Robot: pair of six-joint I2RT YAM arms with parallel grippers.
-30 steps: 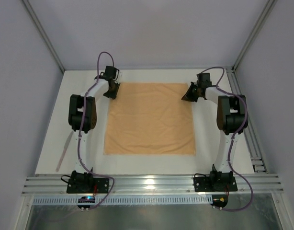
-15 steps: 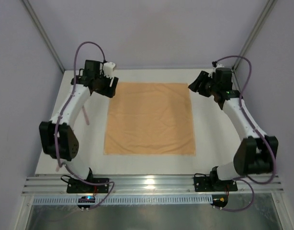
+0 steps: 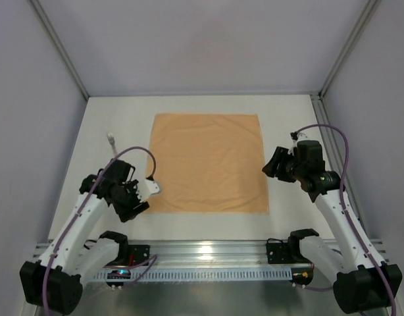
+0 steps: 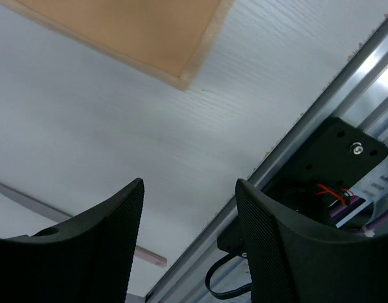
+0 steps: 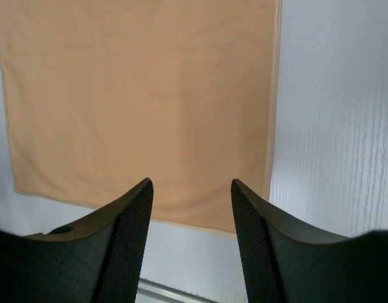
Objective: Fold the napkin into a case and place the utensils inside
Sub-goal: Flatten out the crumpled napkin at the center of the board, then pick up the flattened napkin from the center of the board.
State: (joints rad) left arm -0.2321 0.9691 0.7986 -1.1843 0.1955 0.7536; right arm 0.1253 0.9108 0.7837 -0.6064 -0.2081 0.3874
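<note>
The peach-orange napkin (image 3: 205, 161) lies flat and unfolded in the middle of the white table. My left gripper (image 3: 135, 209) hovers open just off its near-left corner; the left wrist view shows that corner (image 4: 137, 31) and empty space between my left gripper's (image 4: 189, 184) fingers. A slim utensil (image 3: 113, 143) with a whitish head lies left of the napkin, partly hidden by my left arm; a knife's pink handle end (image 4: 150, 256) shows below the fingers. My right gripper (image 3: 274, 164) is open at the napkin's right edge, above the cloth (image 5: 137, 95), my right gripper's (image 5: 191, 183) fingers holding nothing.
An aluminium rail (image 3: 208, 253) runs along the table's near edge, with both arm bases bolted to it; the left base mount (image 4: 333, 164) is close to my left gripper. Frame posts and grey walls enclose the table.
Both arms have swung back from the napkin's far corners to its near half. Both grippers have opened wider, and the napkin stays flat.
</note>
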